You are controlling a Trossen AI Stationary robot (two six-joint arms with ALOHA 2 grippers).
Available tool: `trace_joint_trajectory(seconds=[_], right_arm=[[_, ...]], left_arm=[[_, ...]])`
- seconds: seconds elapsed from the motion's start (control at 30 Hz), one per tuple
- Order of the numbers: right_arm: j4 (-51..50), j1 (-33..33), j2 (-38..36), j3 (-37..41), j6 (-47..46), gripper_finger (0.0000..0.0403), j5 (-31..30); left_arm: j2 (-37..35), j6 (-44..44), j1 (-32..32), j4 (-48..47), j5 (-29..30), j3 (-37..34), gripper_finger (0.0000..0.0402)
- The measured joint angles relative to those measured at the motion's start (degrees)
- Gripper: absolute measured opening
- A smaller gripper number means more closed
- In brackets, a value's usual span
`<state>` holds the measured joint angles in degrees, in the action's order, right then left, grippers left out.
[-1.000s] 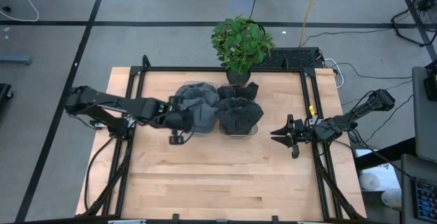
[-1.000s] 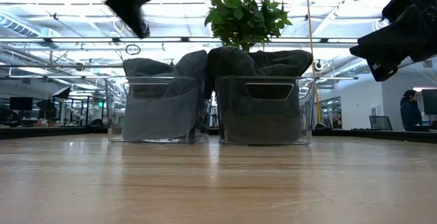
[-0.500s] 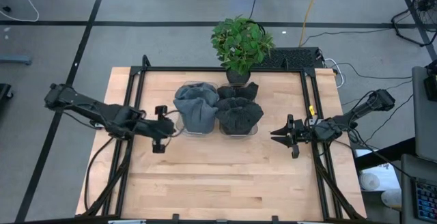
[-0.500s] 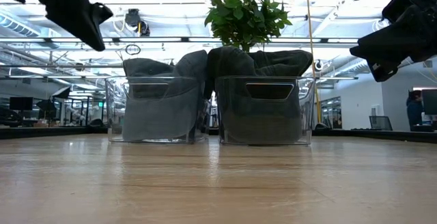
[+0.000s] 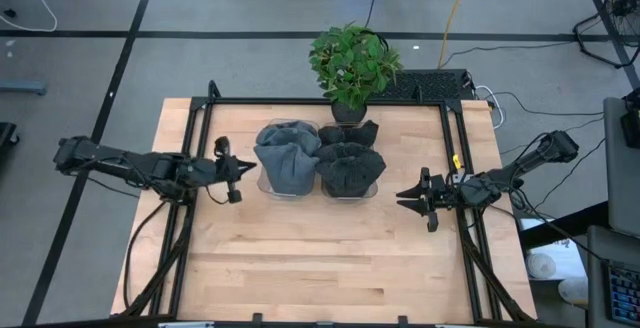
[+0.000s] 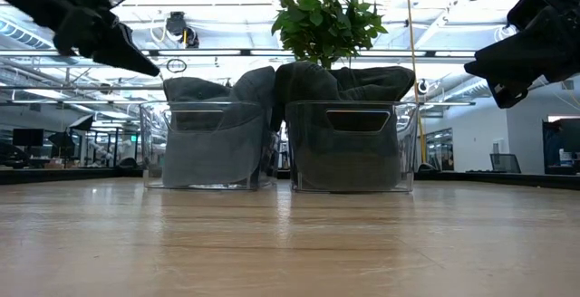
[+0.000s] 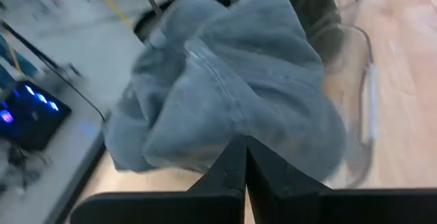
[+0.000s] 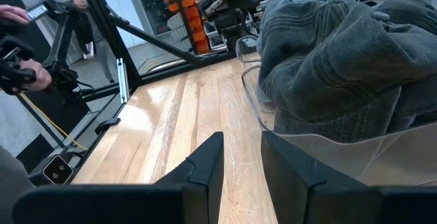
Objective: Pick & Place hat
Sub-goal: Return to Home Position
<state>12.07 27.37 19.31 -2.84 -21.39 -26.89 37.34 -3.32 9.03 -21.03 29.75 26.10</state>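
We see the left gripper (image 5: 245, 169), pressed together and empty, between the left bin (image 5: 268, 190) and the left edge of the table (image 5: 300, 258); the right gripper (image 5: 402, 197), spread, hangs near the right edge.

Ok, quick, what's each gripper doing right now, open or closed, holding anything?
Left gripper: jaws shut, empty, left of the left transparent plastic bin.
Right gripper: jaws open, empty, above the light wooden table, right side.
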Motion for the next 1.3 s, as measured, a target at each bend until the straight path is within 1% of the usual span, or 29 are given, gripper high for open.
trace_joint_trajectory(seconds=[0.13, 0.27, 0.37, 0.53, 0.73, 1.0, 1.17, 1.3], right_arm=[[0.0, 0.0, -0.02, 0.0, 0.0, 0.0089, 0.0], [0.0, -0.02, -0.02, -0.01, 0.0, 0.0089, 0.0], [0.0, -0.01, -0.02, 0.0, 0.0, 0.0089, 0.0], [0.03, 0.0, -0.02, -0.02, 0.0, 0.0089, 0.0], [0.02, -0.01, 0.0, -0.02, 0.0, 0.0089, 0.0], [0.03, 0.0, 0.0, -0.01, 0.0, 0.0089, 0.0], [0.03, -0.01, -0.01, 0.0, 0.0, 0.0089, 0.0], [0.03, 0.0, -0.02, 0.0, 0.0, 0.0089, 0.0]], left_arm=[[-4.48, -6.57, -1.89, 9.03, -0.11, -5.83, 0.0001], [-8.21, -11.24, -3.86, 16.86, -0.23, -11.68, 0.0001], [-10.7, -13.04, -5.73, 21.1, -1.88, -15.27, 0.0001], [-15.59, -13.22, -8.9, 25.33, -5.89, -20.35, 0.0001], [-21.46, -14.98, -11.41, 25.33, -9.15, -23.13, 0.0001], [-30.01, -14.86, -12.91, 18.44, -9.4, -23.27, 0.0001], [-34.53, -14.66, -13.51, 17.97, -11.6, -23.23, 0.0001], [-36.67, -14.58, -14.59, 17.89, -11.68, -23.23, 0.0001]])
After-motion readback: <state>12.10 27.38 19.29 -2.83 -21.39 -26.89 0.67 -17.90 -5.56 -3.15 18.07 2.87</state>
